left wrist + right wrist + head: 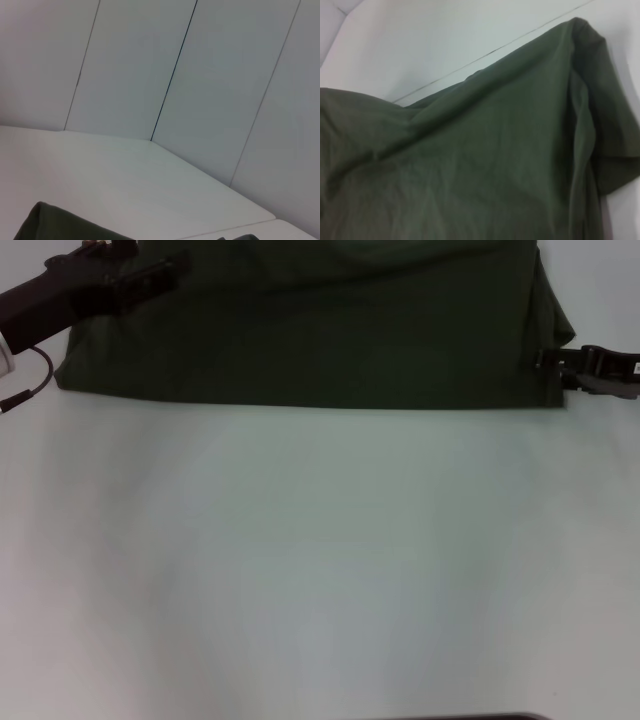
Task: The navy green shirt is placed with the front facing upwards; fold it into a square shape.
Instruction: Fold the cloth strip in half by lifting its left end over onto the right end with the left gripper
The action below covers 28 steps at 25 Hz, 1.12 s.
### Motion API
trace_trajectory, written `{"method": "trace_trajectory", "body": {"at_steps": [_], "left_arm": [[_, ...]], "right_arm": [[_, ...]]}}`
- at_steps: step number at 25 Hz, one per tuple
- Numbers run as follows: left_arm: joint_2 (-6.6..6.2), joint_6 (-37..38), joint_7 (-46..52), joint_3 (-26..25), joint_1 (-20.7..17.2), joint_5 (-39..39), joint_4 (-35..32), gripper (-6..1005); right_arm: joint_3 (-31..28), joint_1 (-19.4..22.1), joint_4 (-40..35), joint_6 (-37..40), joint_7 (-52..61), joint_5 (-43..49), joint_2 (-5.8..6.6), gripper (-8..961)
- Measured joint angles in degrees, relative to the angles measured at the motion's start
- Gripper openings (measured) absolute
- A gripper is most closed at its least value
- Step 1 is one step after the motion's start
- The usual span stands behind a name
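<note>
Head view both claws, wrists only shirt

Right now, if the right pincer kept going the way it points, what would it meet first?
The right pincer points inward at the right edge of the navy green shirt, so the shirt's folded side edge would likely come first. It looks almost touching already, though depth is unclear.
</note>
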<state>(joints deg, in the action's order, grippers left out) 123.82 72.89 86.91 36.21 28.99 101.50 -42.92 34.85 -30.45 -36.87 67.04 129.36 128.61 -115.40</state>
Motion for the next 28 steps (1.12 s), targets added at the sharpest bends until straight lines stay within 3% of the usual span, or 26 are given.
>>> {"method": "trace_trajectory", "body": {"at_steps": [15,21,23,28], "left_arm": [[0.0,0.5,0.0,0.0,-0.2,0.0,-0.3,903],[0.0,0.6,0.0,0.0,-0.3,0.0,-0.3,903],[0.0,0.6,0.0,0.0,-0.4,0.0,-0.3,903],[0.0,0.6,0.0,0.0,-0.4,0.0,-0.3,904]], "right_arm": [[0.1,-0.5,1.0,0.1,0.6,0.1,-0.46,899],[0.6,-0.6,2.0,0.0,0.4,0.1,-0.28,829],[0.8,-0.3,2.0,0.0,0.3,0.1,-0.29,606],[0.8,0.1,1.8,-0.1,0.3,0.1,-0.36,494]]}}
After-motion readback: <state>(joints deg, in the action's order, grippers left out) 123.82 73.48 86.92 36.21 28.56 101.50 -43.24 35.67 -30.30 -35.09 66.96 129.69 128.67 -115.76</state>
